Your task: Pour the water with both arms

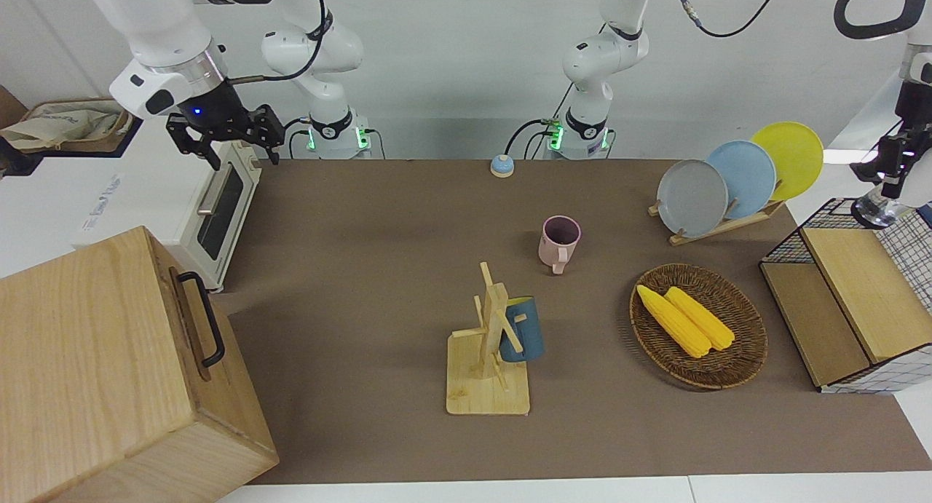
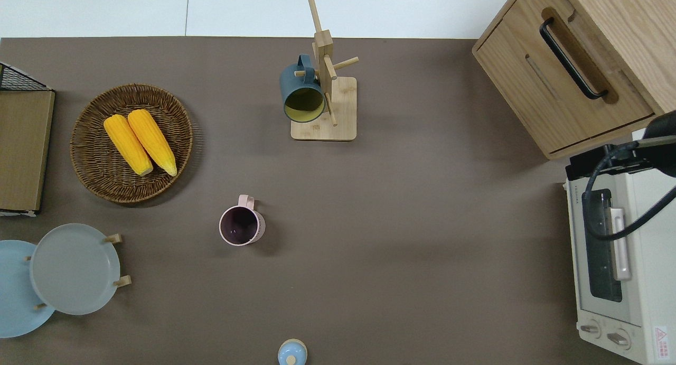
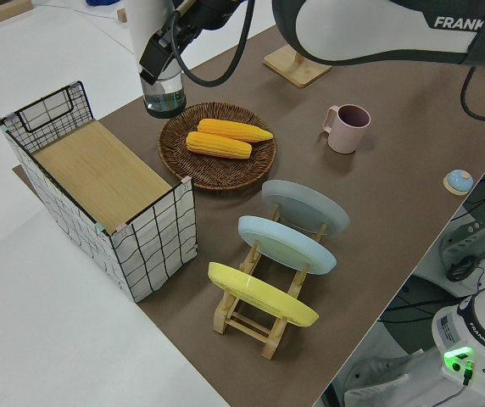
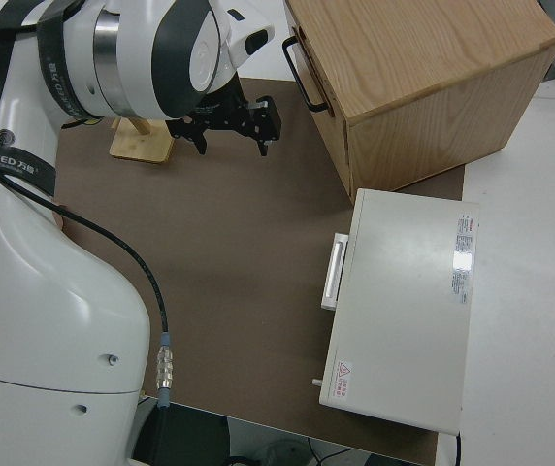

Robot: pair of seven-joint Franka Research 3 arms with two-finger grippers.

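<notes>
My left gripper [image 3: 159,61] is shut on the top of a clear water bottle [image 3: 163,91], which hangs upright in the air at the left arm's end of the table, beside the wire crate [image 3: 145,242]. The front view shows this gripper [image 1: 890,174] and the bottle [image 1: 876,209] too; both lie outside the overhead view. A pink mug [image 2: 242,225] stands upright and empty mid-table. My right gripper [image 1: 223,135] hangs open with nothing in it, over the table near the wooden cabinet; its spread fingers [image 4: 269,120] show in the right side view.
A blue mug [image 2: 302,95] hangs on a wooden mug tree [image 2: 325,64]. A wicker basket [image 2: 90,164] holds two corn cobs. A plate rack with three plates [image 1: 717,190], a small bell [image 1: 502,166] and a big wooden cabinet [image 1: 95,372] also stand on the table.
</notes>
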